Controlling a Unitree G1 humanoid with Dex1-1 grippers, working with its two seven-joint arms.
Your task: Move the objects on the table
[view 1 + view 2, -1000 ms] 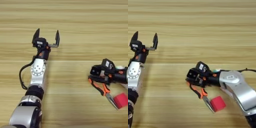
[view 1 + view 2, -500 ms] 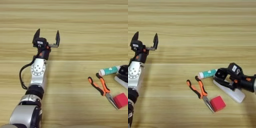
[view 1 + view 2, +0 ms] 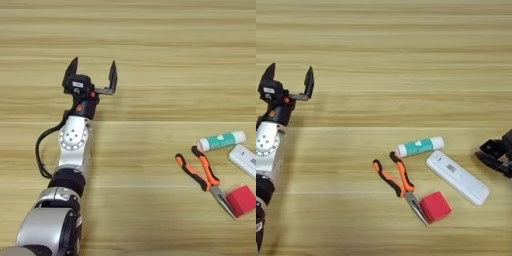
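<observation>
Objects lie grouped at the near right of the table (image 3: 381,60): white-and-green tube (image 3: 419,146), orange-handled pliers (image 3: 398,184) just nearer, red cube (image 3: 434,206) at the pliers' tip, white flat device (image 3: 457,177) right of the tube. Left gripper (image 3: 90,76): far left, fingers spread, empty. Right gripper (image 3: 497,155): right edge, finger state cannot be determined

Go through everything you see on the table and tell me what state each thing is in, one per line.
left gripper: open, empty, raised over bare table
right gripper: at the right edge, holding a small black object
white-and-green tube: lying flat, cap on
pliers: lying flat, handles spread
red cube: resting at the pliers' tip
white flat bar: lying flat, free
</observation>
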